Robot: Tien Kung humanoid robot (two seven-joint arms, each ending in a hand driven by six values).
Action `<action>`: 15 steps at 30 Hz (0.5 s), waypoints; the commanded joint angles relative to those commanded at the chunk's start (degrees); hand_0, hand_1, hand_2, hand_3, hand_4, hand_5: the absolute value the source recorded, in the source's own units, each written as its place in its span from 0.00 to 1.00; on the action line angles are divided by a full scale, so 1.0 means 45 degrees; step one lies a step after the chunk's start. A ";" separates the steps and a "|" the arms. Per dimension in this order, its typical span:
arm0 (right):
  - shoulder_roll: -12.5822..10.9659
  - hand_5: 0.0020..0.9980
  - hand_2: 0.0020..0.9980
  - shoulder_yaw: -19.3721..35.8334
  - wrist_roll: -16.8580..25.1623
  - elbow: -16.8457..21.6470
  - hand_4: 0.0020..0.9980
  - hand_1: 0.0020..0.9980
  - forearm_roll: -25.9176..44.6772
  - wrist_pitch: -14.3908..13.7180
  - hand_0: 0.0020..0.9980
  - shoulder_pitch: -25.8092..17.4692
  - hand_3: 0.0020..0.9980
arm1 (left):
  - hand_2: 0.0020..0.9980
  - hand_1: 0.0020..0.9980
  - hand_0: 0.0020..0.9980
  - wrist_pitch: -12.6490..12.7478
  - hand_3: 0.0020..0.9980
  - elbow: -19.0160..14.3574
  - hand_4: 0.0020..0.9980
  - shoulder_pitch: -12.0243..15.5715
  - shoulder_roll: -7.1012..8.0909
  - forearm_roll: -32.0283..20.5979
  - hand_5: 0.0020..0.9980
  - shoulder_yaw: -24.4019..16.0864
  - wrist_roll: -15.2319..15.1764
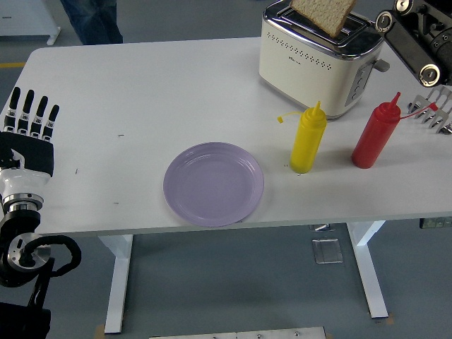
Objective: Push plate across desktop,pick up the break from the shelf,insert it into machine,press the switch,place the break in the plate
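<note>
Head view: insertion step in hand. Bread slice [326, 14] sits tilted over the toaster [321, 56] top, its lower edge at the slots, not yet dropped in as far as I can tell. Right arm [417, 42] comes in from the upper right corner, just right of the slice; its robot hand is out of frame or hidden, so grip on the bread can't be confirmed.

Left robot hand [30, 116] rests at the surface's [141, 92] left edge, fingers straight and relaxed, holding nothing. Purple plate [214, 183] lies well to its right near the front edge, empty. Yellow squeeze bottle [308, 140] and red squeeze bottle [374, 135] stand right of the plate, in front of the toaster; metal rack [436, 107] at far right.

Next, my read: square the slice to a slot, lower it fully, then press the side lever [381, 66].

Writing: small dark mark on the toaster's front, too small to read. No labels on the bottles.
</note>
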 joint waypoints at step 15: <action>0.0221 0.16 0.45 -0.0282 0.0031 -0.0845 0.29 0.40 -0.0090 -0.0118 0.33 -0.0025 0.51 | 0.87 0.84 0.84 0.0003 0.83 0.0008 0.56 -0.0024 0.0001 -0.0001 1.00 0.0018 -0.0009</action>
